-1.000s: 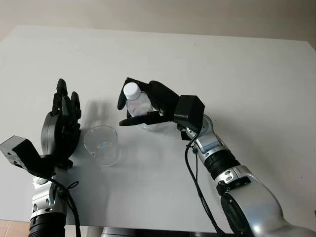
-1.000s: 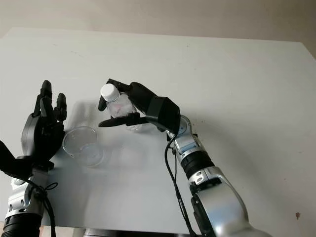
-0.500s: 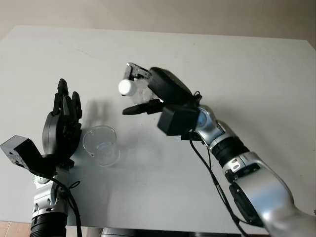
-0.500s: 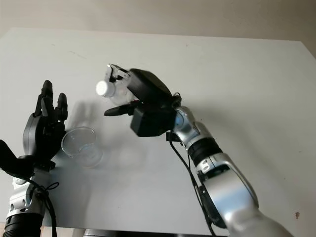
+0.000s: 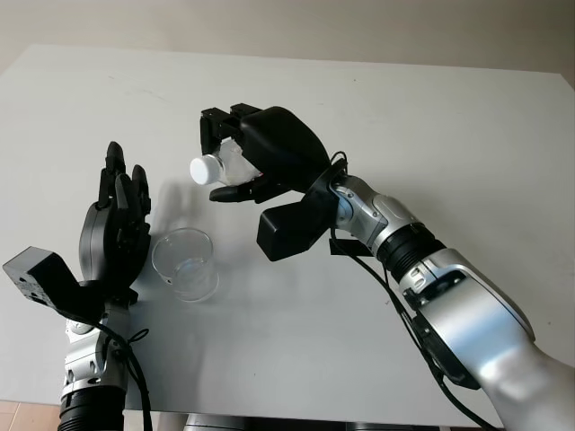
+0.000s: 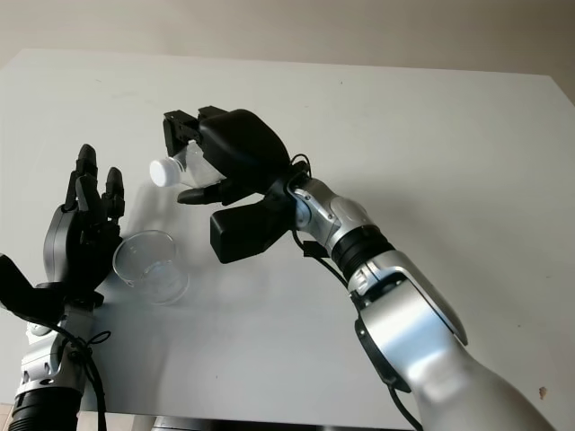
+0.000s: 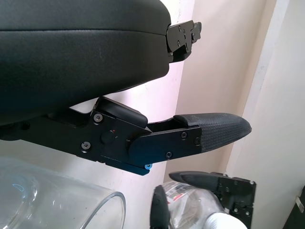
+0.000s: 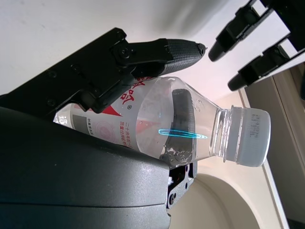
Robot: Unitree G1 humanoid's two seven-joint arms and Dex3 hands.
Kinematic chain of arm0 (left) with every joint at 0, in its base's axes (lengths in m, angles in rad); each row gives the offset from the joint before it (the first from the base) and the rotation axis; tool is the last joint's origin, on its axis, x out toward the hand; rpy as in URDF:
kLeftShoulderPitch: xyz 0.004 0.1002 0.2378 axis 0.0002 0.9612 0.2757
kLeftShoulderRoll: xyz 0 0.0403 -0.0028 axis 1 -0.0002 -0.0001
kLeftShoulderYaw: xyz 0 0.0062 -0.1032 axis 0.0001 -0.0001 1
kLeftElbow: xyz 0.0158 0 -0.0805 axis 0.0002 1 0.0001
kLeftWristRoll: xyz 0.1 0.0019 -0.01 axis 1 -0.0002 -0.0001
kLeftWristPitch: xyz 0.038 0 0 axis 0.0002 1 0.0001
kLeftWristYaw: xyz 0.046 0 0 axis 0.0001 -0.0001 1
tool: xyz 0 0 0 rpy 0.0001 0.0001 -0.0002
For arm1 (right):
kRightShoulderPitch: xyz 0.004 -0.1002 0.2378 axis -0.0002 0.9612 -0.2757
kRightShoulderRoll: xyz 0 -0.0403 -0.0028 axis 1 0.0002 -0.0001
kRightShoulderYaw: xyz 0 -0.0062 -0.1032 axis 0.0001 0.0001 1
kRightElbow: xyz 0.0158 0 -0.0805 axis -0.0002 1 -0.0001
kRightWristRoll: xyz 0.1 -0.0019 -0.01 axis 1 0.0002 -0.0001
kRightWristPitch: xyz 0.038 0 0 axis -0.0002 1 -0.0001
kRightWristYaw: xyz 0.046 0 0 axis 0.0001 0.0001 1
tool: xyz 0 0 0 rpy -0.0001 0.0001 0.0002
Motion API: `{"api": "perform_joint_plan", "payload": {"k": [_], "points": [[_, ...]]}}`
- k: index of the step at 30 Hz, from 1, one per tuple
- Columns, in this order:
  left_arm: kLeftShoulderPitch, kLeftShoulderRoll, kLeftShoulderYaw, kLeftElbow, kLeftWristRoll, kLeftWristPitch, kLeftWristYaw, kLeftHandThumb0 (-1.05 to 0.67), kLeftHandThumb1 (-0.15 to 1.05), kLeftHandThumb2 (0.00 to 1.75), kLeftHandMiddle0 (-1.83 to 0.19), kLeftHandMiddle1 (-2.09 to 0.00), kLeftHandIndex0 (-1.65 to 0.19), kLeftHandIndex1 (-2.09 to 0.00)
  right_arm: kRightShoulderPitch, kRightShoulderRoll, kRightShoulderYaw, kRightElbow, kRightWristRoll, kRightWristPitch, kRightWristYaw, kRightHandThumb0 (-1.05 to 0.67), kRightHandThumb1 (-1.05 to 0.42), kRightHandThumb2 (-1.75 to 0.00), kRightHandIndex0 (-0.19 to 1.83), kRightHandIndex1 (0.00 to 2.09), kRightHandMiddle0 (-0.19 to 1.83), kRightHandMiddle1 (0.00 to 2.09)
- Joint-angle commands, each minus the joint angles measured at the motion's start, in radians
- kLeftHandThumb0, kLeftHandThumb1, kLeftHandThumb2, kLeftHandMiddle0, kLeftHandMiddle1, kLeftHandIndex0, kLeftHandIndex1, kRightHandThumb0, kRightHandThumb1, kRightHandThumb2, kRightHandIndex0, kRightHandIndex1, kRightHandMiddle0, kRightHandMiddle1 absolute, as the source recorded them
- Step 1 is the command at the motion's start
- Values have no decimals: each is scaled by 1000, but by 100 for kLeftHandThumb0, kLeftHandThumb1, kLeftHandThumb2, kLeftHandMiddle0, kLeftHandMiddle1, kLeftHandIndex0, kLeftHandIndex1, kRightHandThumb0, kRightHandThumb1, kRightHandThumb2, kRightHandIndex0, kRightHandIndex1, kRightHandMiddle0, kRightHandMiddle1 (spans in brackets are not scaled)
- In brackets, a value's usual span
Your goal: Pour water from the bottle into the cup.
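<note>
The water bottle (image 5: pixel 225 164) is off the table, gripped in the right hand (image 5: pixel 260 162) with its fingers wrapped round the body – 1 finger across the label and the others on the far side, as the right wrist view shows. Its long axis is tipped well over, nearly level, with the white cap (image 5: pixel 203 169) pointing toward 8 o'clock. The cap is on (so nothing can pour yet, by my reading).

The clear cup (image 5: pixel 185 263) stands upright on the white table (image 5: pixel 431 135), at about 7 o'clock from the cap and lower in the picture, well apart from it. That is the relation the pour turns on – the mouth must come over the cup's rim, and it sits short of that now.

The left hand (image 5: pixel 115 229) is open, held upright just beside the cup at its 9 o'clock, holding nothing; it is the hand nearer the cup.

The right wrist view gives the red-printed label and the cap's ridges; the left wrist view gives the cup's rim (image 7: pixel 102 202) close under the left fingers (image 7: pixel 209 131), with the bottle beyond.
</note>
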Motion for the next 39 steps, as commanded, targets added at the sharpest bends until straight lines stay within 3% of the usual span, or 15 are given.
{"api": "perform_joint_plan", "payload": {"k": [1,8,11,13,16,18,21,27,39], "points": [[13,-14,-6,5,9,-3,4,-81,105,57,19,-3,19,-1,-33,-1,22,-1,-23,-26,-43,-15,-75,-72,128,209,79,209],[11,-15,-9,11,9,-4,9,-81,105,57,19,-4,19,0,-64,-25,87,10,-106,-72,-168,-18,-77,-75,121,209,85,209],[7,-16,-10,15,10,-8,8,-81,105,58,19,-2,19,0,-77,-38,111,0,-137,-105,-211,-20,-81,-72,102,209,77,209],[4,-18,-10,17,10,-7,12,-81,105,59,19,-3,19,0,-90,-50,143,-20,-185,-108,-248,-24,-88,-60,84,209,54,209],[1,-20,-11,19,12,-7,16,-81,105,58,18,-4,18,-1,-105,-70,201,-64,-287,-73,-332,-34,-102,-28,102,209,62,209],[1,-20,-11,19,11,-9,13,-81,105,58,19,-4,19,-1,-112,-89,245,-115,-366,-44,-386,-37,-104,-23,122,209,74,209],[1,-23,-11,19,11,-11,15,-81,105,58,19,-4,19,0,-118,-106,285,-162,-442,-4,-433,-39,-105,-18,129,209,81,209],[2,-27,-14,17,10,-7,21,-81,105,58,19,-4,19,0,-108,-122,311,-242,-499,62,-441,-40,-105,-17,120,209,85,209],[0,-37,-14,35,11,-33,15,-81,105,58,19,-4,19,0,-128,-111,347,-219,-528,102,-491,-41,-105,-25,116,209,73,209]]}}
